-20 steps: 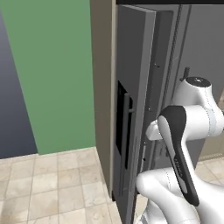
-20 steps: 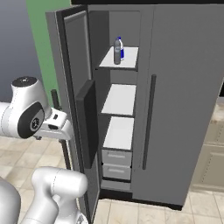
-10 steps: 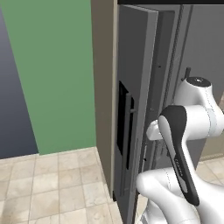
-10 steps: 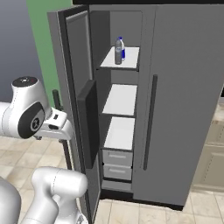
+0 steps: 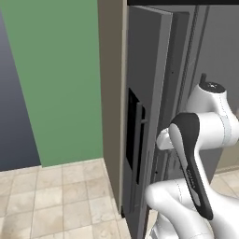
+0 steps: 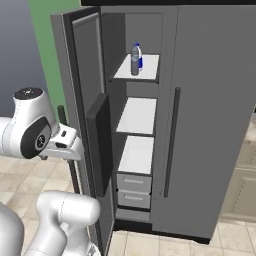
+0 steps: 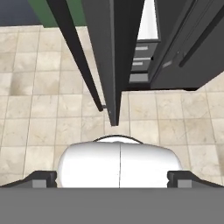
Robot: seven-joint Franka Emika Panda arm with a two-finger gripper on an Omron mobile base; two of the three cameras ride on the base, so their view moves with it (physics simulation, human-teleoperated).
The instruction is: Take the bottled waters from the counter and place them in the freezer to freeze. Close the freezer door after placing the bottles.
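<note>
Nearest to us, the gripper (image 7: 113, 177) points down at the tiled floor (image 7: 39, 109), its jaws spread wide with nothing between them; the two dark tips sit at either side of the hand view. Just ahead of them the lower edge of the freezer door (image 6: 82, 115) hangs over the tiles, standing open, with its dark bar handle (image 5: 139, 142) and black dispenser panel (image 5: 131, 135) on the outer face. Beyond the door, the freezer (image 6: 137, 155) shows white shelves and grey drawers, and the bottled waters (image 6: 135, 58) stand upright, close together on the top shelf. We judge both bottles placed, so what remains is closing the door. It looks stiff and fairly heavy, swinging on its hinge. A flat push on the outer face or panel, well away from the hinge, should serve better than pinching the slim, smooth handle, which could slip from the jaws.
</note>
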